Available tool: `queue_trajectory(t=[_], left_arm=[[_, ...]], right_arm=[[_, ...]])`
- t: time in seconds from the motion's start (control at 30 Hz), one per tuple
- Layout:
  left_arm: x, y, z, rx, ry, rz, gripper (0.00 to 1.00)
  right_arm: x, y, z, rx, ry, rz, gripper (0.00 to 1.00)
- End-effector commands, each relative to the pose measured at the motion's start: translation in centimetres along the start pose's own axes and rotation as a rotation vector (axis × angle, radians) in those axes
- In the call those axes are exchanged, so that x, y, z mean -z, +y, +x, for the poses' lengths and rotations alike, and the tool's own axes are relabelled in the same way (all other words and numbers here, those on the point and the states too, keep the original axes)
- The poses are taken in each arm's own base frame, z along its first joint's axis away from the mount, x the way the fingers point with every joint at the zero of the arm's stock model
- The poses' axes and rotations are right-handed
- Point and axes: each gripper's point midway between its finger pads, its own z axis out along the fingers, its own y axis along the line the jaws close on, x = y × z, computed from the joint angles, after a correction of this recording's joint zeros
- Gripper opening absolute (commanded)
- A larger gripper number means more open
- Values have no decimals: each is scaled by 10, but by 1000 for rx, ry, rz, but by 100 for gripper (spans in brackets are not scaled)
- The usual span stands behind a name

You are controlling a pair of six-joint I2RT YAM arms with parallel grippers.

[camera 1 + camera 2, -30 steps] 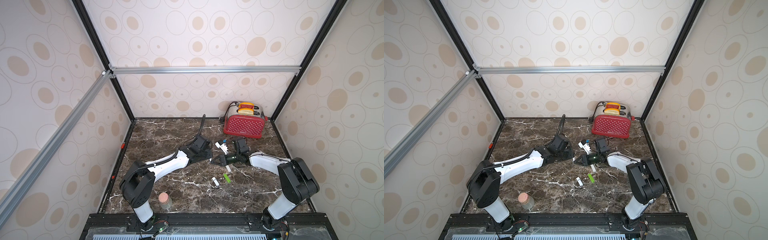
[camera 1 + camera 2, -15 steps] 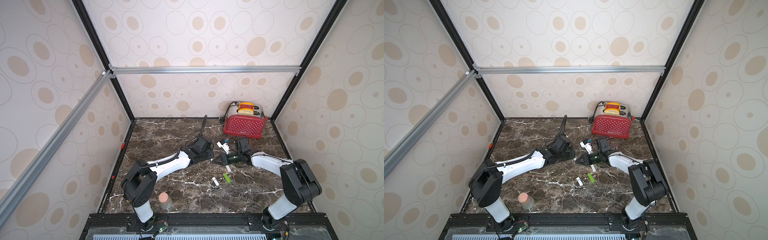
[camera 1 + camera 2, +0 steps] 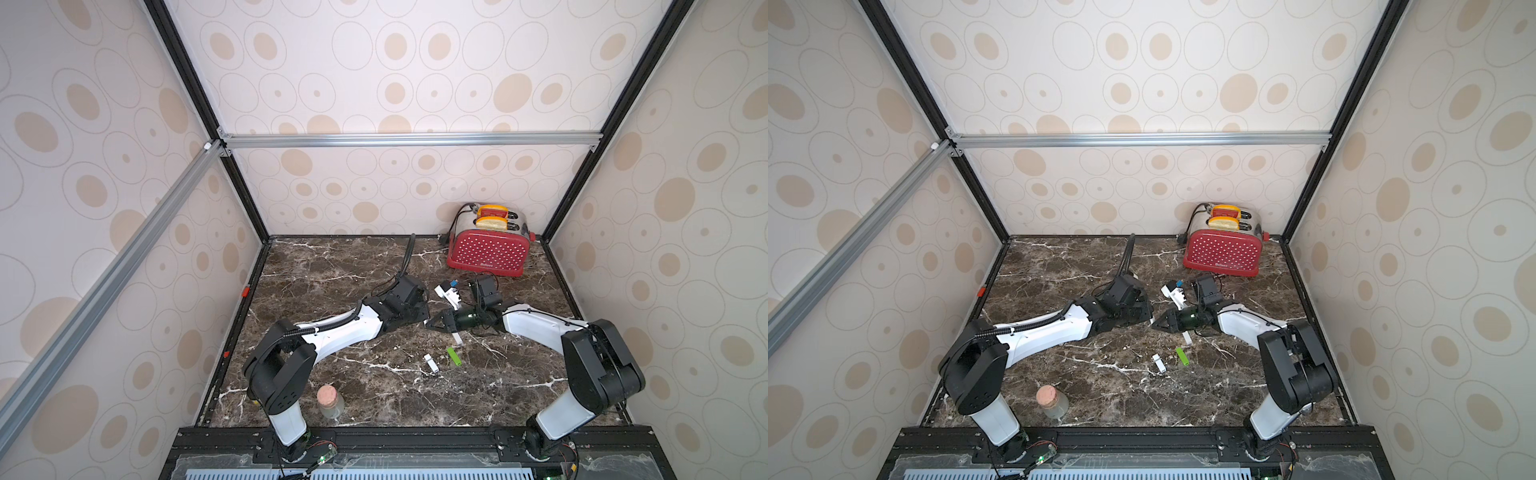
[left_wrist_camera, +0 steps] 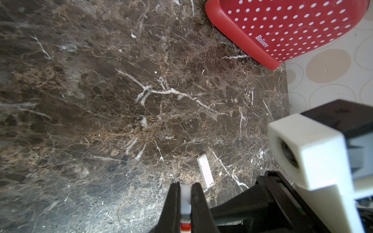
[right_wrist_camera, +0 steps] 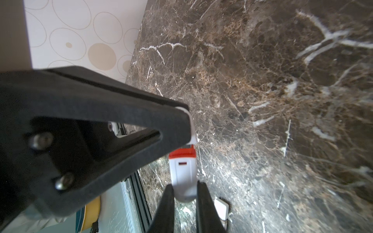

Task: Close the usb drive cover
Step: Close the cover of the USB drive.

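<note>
Two end effectors meet over the counter, seven o'clock from the toaster. The right end effector is clamped on the usb drive; the left end effector pinches the cover against its orange end. Capping looks nearly done; final seating and release remain.

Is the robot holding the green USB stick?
No, the green USB stick lies loose on the marble tabletop, with nothing touching it.

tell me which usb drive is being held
The orange-banded drive, held by left gripper and right gripper; the green drive and white drives lie loose.
</note>
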Motion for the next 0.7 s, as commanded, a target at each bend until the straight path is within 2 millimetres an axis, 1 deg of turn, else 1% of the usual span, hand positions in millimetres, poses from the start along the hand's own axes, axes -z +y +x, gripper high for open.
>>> queue_trajectory(t=[0.0, 0.17, 0.3, 0.5, 0.67], left_arm=[[-2, 7, 88, -29, 292, -18, 0], [-2, 12, 98, -22, 318, -12, 0], [-3, 17, 104, -29, 337, -17, 0], [-8, 14, 120, -37, 391, -5, 0], [-8, 14, 127, -36, 415, 0, 0]], right_arm=[[22, 13, -56, 197, -192, 39, 0], [28, 11, -54, 213, -200, 76, 0], [33, 11, -57, 216, -220, 83, 0], [37, 10, -59, 217, -230, 99, 0], [43, 12, -62, 230, -251, 119, 0]])
